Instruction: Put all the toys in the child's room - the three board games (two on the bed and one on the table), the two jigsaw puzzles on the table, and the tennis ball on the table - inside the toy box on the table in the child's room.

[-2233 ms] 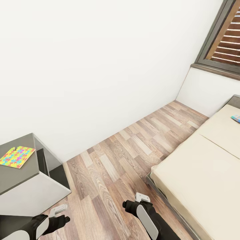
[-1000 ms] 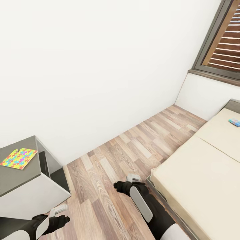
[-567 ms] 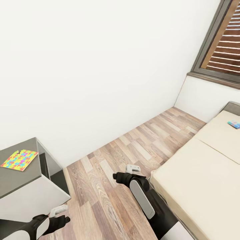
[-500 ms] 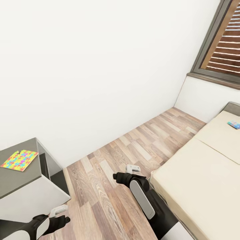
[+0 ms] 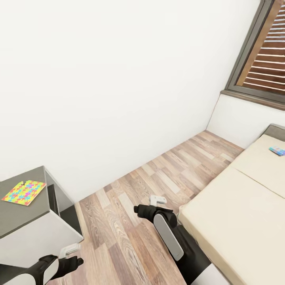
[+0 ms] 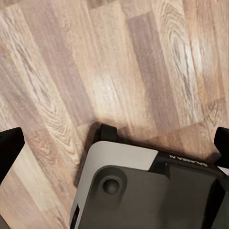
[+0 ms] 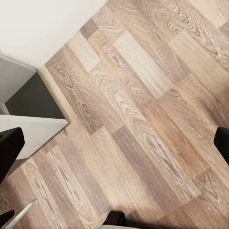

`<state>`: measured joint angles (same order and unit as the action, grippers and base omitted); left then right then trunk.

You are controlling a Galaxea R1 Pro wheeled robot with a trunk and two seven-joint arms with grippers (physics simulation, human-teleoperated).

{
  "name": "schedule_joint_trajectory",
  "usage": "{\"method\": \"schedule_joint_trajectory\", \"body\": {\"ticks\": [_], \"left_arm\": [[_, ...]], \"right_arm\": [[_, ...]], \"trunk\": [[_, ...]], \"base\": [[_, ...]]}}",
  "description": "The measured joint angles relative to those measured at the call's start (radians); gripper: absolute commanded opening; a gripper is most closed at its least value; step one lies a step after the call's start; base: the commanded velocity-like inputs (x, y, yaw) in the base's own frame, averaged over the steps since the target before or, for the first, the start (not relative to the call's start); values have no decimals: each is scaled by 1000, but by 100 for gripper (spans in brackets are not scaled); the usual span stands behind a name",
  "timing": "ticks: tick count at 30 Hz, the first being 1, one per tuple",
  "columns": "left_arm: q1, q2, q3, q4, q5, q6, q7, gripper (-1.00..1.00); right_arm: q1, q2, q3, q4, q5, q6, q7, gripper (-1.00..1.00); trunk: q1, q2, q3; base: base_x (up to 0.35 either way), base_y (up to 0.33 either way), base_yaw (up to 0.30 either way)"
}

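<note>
Both grippers carry nothing. Right gripper (image 5: 157, 200) hangs over the wood-plank floor (image 5: 130, 190), just off the near corner of the bed (image 5: 237, 213); in the right wrist view its black fingertips (image 7: 9, 148) sit at opposite edges of the frame with bare planks between, so the jaws stand wide apart. Left gripper (image 5: 69, 249) is low at my left, near the foot of the dark grey cabinet (image 5: 23, 209); the left wrist view likewise puts its fingertips (image 6: 8, 150) far apart, spread and empty. From the head view, one jigsaw puzzle (image 5: 23, 192) lies flat on the cabinet top, up and away from my left gripper, well apart from it. A small blue board game (image 5: 277, 151) lies on the far part of the bed beyond the lengthwise seam, well apart from my right gripper. A window (image 5: 265, 51) with slatted blinds sits above the bed's far end, set in the white wall (image 5: 118, 79). Left wrist view adds my own grey-and-black base (image 6: 138, 191) on the planks below. Right wrist view adds the cabinet's pale side and dark recess (image 7: 33, 100) where it meets the wall.
</note>
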<state>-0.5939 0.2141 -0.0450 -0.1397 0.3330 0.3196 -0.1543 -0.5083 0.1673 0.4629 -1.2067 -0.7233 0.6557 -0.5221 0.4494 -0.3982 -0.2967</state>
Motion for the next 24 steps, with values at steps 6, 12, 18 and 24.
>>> {"method": "schedule_joint_trajectory", "body": {"ticks": [6,12,18,24], "left_arm": [[0,-1,-1,0,0,1,-1,100],[1,-5,-1,3,1,1,0,100],[1,-13,-1,17,0,0,1,100],[1,-15,-1,19,0,0,1,100]], "right_arm": [[0,0,-1,0,1,-3,0,100],[0,1,-1,1,1,-3,0,100],[0,2,0,4,0,-22,0,100],[0,2,0,5,0,-27,0,100]], "trunk": [[0,0,10],[0,0,20],[0,0,30],[0,0,40]], "base": [[0,0,0],[0,0,0],[0,0,0],[0,0,0]]}}
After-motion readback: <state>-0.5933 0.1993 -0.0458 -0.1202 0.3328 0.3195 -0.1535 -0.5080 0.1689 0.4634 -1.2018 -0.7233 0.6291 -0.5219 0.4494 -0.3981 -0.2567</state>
